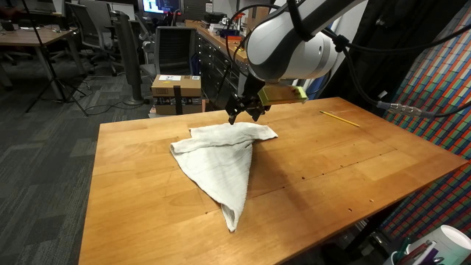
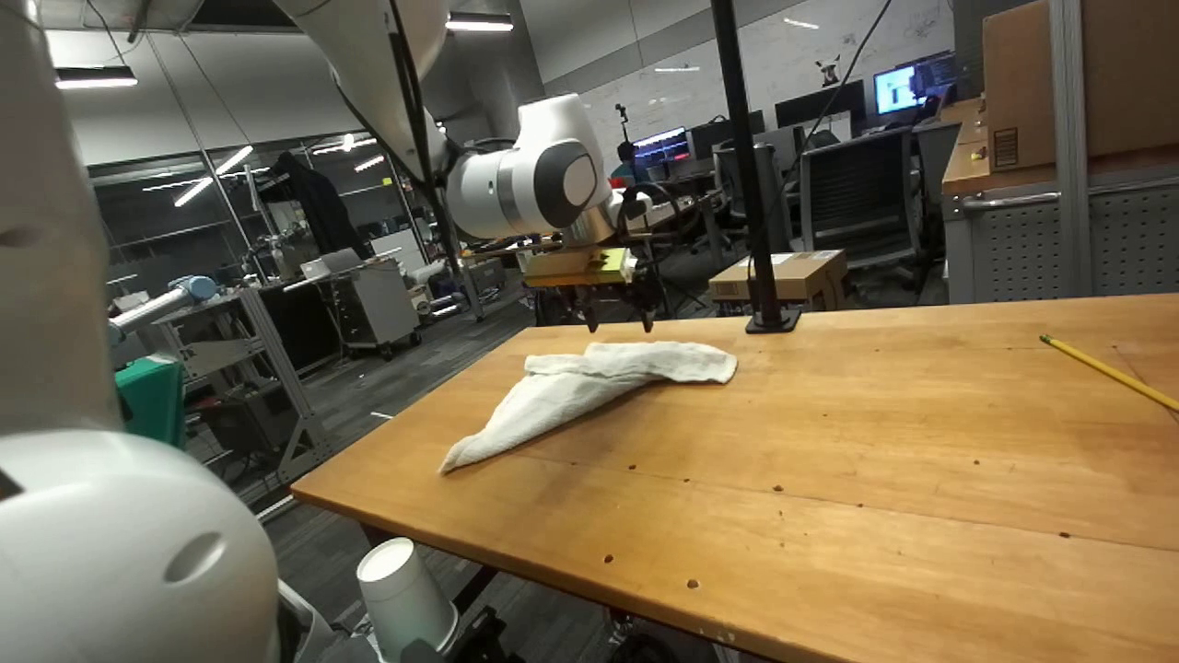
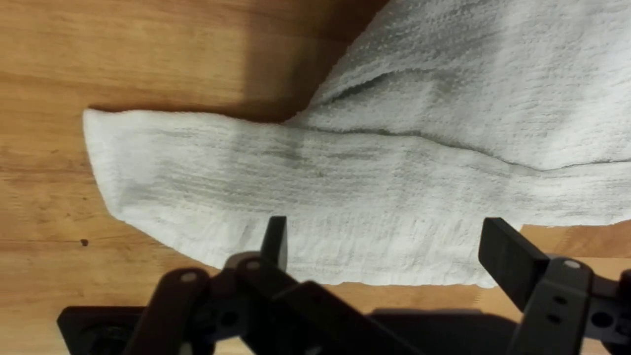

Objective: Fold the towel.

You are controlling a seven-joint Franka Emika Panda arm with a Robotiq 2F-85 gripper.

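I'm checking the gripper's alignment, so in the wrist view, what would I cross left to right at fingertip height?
Wooden table, a dark spot in it, towel, a black finger, towel again, a second black finger, table again.

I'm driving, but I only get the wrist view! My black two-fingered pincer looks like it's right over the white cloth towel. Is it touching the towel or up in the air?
Observer: Up in the air. In an exterior view, the black two-fingered pincer hangs above the white cloth towel, with a small gap showing between them.
Operator: Ooh, okay. The towel runs off the top of my picture. What shape is that end?
Observer: It's like a long triangle: in both exterior views that end narrows to a pointed tip lying on the brown wooden table.
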